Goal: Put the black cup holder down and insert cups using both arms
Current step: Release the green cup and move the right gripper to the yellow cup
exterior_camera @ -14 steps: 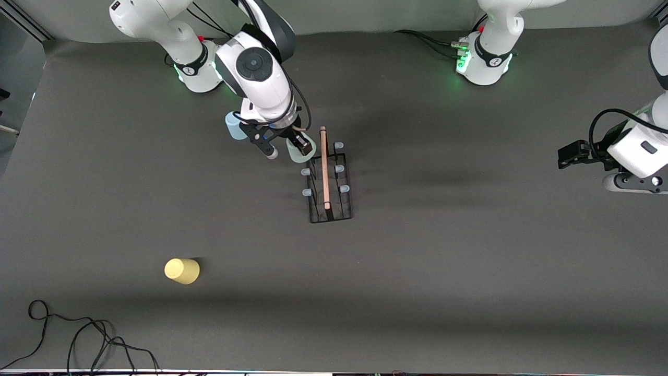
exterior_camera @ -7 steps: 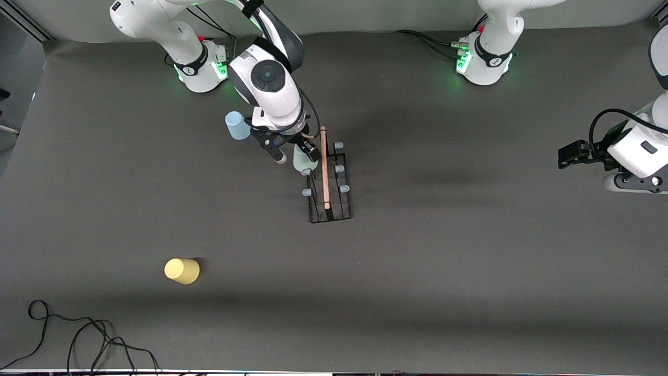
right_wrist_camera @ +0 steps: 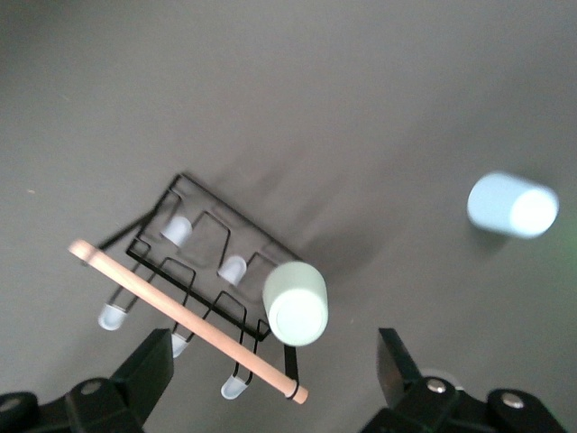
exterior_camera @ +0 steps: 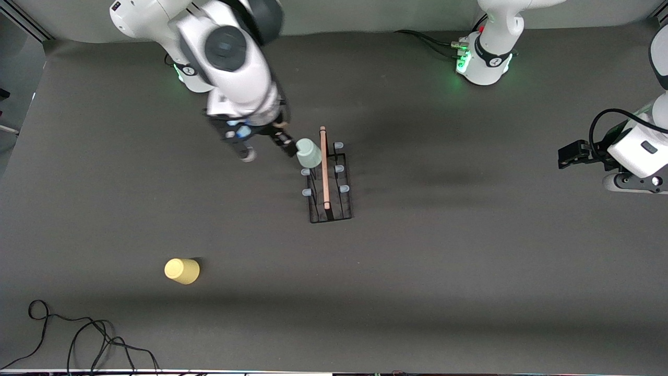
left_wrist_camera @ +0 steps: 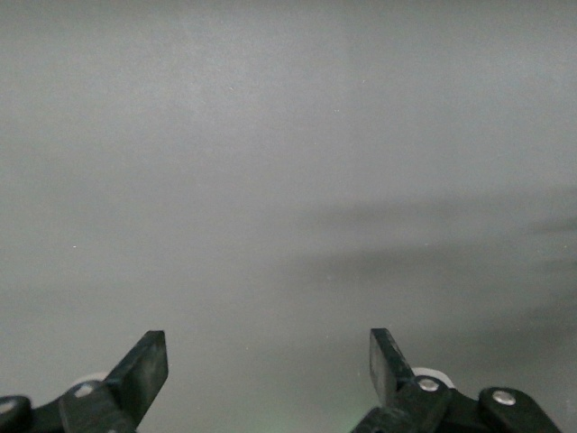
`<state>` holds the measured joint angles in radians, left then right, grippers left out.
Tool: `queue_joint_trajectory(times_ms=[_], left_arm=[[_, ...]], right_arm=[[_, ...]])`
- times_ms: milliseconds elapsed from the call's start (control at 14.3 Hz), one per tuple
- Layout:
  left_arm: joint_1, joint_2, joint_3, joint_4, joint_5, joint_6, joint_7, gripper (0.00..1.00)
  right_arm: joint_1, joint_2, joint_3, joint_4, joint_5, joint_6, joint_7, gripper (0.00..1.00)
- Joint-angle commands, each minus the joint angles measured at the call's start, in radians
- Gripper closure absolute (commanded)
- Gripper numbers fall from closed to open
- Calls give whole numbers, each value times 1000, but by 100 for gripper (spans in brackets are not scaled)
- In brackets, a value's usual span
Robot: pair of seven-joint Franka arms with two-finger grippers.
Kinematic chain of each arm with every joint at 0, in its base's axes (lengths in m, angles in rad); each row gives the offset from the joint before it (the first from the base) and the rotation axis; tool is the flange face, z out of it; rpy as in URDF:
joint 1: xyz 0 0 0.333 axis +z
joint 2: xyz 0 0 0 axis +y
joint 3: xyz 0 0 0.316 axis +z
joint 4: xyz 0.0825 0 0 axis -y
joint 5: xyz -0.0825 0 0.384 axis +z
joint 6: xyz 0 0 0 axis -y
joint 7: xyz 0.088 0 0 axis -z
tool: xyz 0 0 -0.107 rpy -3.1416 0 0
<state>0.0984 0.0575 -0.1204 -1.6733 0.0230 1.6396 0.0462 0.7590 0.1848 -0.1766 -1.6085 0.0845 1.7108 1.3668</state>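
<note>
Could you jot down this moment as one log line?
green cup: on rack peg | right pincer: open beside it | left pincer: open, waiting | yellow cup: on table

Right arm (exterior_camera: 229, 68): glossy white shell, rounded links, one dark grey circular joint cap, black band at the base collar, base lit green. Black gripper body below the wrist; the right gripper (right_wrist_camera: 275, 379) has two flat black wedge-shaped fingers (right_wrist_camera: 149, 365) with silver screws at their roots.

Left arm (exterior_camera: 634, 149): white housing, small dark inset mark, black cable looping over it. Its base (exterior_camera: 482, 57) glows green, with a red fitting and black cables. Left gripper (left_wrist_camera: 268, 374): black fingers, silver screws.
</note>
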Motion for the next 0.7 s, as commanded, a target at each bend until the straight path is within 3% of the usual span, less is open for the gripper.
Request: queue_joint_trajectory(times_ms=[0, 209, 348, 627], left_arm=[[0, 4, 1, 20, 11, -26, 18, 0], [1, 5, 1, 21, 11, -26, 18, 0], [0, 5, 1, 20, 11, -24, 18, 0], [0, 5, 1, 21, 11, -26, 18, 0]], right_arm=[[-102, 39, -49, 79, 11, -60, -356, 0], [-303, 77, -49, 99, 1, -48, -810, 0], [-427, 155, -50, 178, 1, -43, -1076, 0], [-556, 320, -49, 369, 6, -25, -1389, 0]])
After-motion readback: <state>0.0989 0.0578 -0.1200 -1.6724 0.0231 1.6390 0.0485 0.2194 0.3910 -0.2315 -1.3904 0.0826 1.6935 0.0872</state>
